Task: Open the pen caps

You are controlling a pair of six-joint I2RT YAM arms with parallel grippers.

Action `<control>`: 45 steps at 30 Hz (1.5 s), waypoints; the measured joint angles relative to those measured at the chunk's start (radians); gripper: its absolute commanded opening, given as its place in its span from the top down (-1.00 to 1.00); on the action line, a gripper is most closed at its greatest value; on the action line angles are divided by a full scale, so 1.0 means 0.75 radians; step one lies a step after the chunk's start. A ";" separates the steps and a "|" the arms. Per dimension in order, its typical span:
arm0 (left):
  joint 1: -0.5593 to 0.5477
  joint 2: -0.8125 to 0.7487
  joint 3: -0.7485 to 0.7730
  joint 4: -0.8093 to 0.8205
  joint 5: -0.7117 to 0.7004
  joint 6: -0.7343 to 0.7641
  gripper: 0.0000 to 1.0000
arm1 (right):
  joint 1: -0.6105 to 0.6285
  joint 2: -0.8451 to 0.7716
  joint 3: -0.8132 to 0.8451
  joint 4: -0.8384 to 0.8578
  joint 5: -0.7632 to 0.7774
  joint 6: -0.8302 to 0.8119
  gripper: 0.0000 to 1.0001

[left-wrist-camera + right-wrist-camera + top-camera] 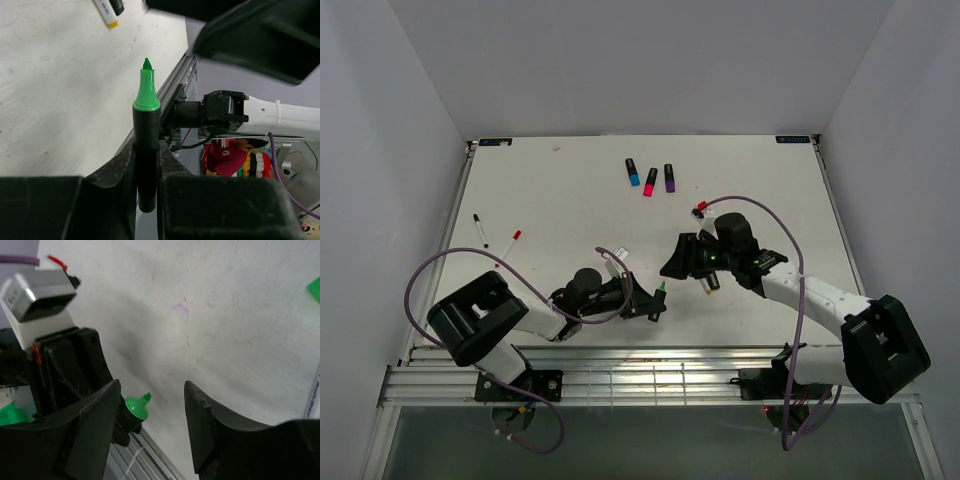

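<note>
My left gripper point(648, 301) is shut on a stubby black marker point(146, 150) whose bare green tip point(146, 82) points up; the tip also shows in the top view point(661, 288). My right gripper point(678, 258) is open and empty, just right of and above that tip point(137, 407). A green piece point(315, 290), perhaps the green cap, lies at the right edge of the right wrist view. Capped blue point(633, 174), pink point(650, 183) and purple point(669, 179) markers lie at the back. Thin white pens with a black cap point(476, 217) and a red cap point(517, 234) lie at the left.
A white pen with a yellow tip point(106, 13) lies under the right gripper. The table's metal front rail point(650, 375) runs just below both grippers. Purple cables loop around both arms.
</note>
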 measured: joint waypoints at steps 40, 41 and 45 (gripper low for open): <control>-0.005 0.153 -0.034 0.487 -0.009 -0.114 -0.50 | 0.027 -0.089 -0.391 0.575 -0.250 0.528 0.85; -0.005 0.109 -0.048 0.458 -0.020 -0.096 -0.55 | 0.027 -0.081 -0.372 0.567 -0.248 0.520 0.85; -0.005 -0.085 -0.094 0.318 -0.081 -0.014 -0.76 | 0.014 -0.048 -0.278 0.498 -0.244 0.471 0.85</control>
